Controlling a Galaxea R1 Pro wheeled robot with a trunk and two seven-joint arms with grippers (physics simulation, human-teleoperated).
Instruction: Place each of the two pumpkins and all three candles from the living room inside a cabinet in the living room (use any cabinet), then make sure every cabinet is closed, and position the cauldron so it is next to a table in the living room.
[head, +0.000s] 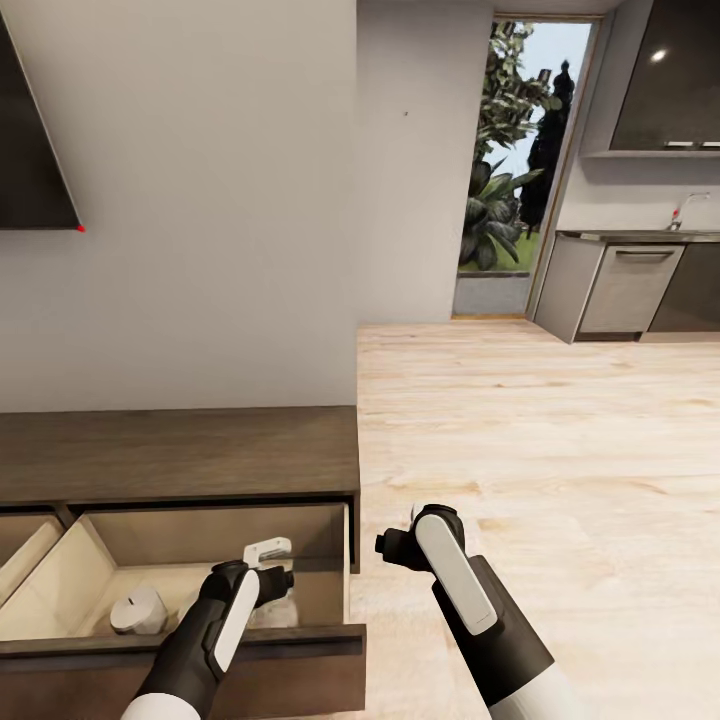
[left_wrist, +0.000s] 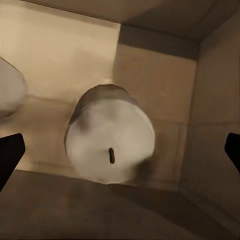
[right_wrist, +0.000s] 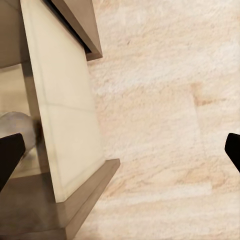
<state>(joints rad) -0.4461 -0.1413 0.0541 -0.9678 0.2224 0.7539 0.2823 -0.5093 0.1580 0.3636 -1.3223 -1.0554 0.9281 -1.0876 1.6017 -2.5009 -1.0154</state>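
The long low dark-brown cabinet (head: 180, 455) stands against the wall with its right drawer (head: 300, 640) pulled out, showing pale beige insides. A white candle (head: 138, 610) rests in the drawer. In the left wrist view another candle (left_wrist: 110, 137) stands upright in the drawer's corner, wick end facing me, and a second candle's edge (left_wrist: 9, 92) shows beside it. My left gripper (head: 270, 565) (left_wrist: 120, 155) hangs open over the drawer, holding nothing. My right gripper (head: 400, 548) (right_wrist: 120, 150) is open above the floor just outside the drawer's side wall (right_wrist: 60, 115). Pumpkins, cauldron and table are out of view.
The cabinet's left drawer (head: 20, 560) is also pulled out. A dark screen (head: 30, 150) hangs on the wall above. Light wood floor (head: 550, 450) stretches right toward a garden doorway (head: 520, 170) and the kitchen units (head: 630, 285).
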